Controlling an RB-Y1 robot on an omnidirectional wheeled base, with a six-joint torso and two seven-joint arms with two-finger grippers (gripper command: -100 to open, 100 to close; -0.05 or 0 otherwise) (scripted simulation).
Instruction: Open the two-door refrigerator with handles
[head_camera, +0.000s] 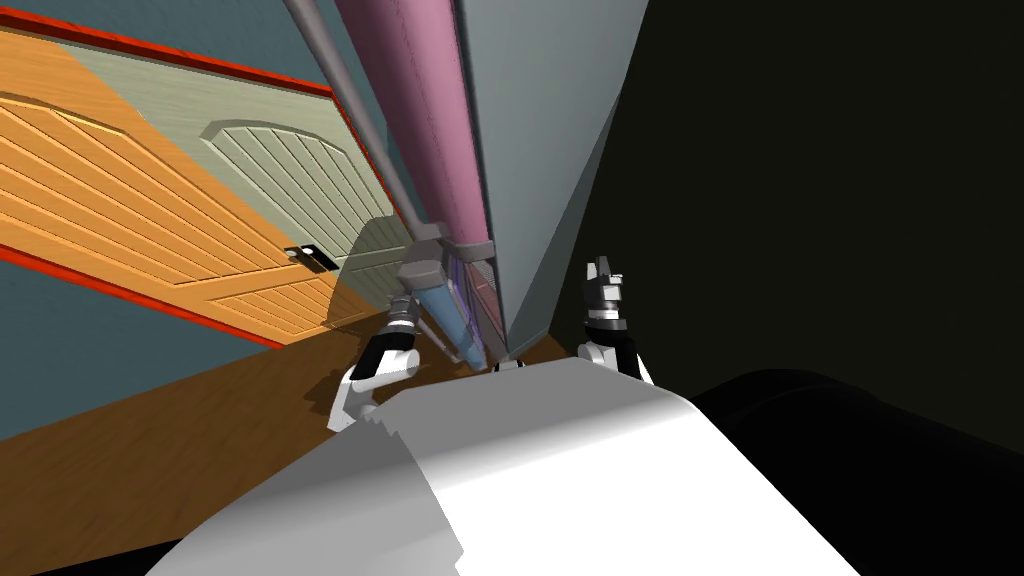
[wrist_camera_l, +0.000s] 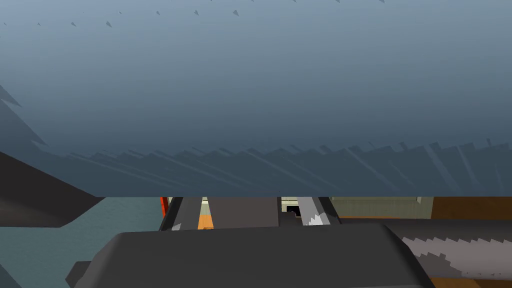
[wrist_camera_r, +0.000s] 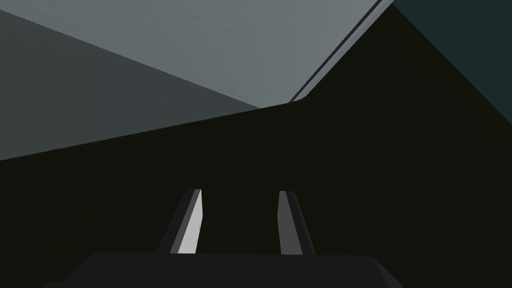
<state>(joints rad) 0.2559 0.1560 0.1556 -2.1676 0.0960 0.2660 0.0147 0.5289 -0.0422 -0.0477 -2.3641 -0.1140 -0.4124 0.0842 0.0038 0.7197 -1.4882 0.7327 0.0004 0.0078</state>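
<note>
The refrigerator stands right in front of me, with a grey side panel (head_camera: 540, 130) and a tall mauve door (head_camera: 420, 120). Along that door runs a long grey handle bar (head_camera: 347, 105). My left gripper (head_camera: 422, 272) sits below that bar, at the handle of a bluish lower door (head_camera: 455, 320). In the left wrist view the gripper (wrist_camera_l: 245, 215) has a dark grey bar (wrist_camera_l: 245, 212) between its short fingers, and a flat blue-grey surface (wrist_camera_l: 250, 90) lies close ahead. My right gripper (head_camera: 603, 268) hangs beside the grey side panel. Its fingers (wrist_camera_r: 190, 225) stand apart with nothing between them.
A red-framed pair of panelled doors, orange (head_camera: 120, 200) and pale green (head_camera: 280, 170), is set in the teal wall on the left. Wooden floor (head_camera: 150, 430) lies below them. A black area (head_camera: 850, 200) spreads to the right of the refrigerator.
</note>
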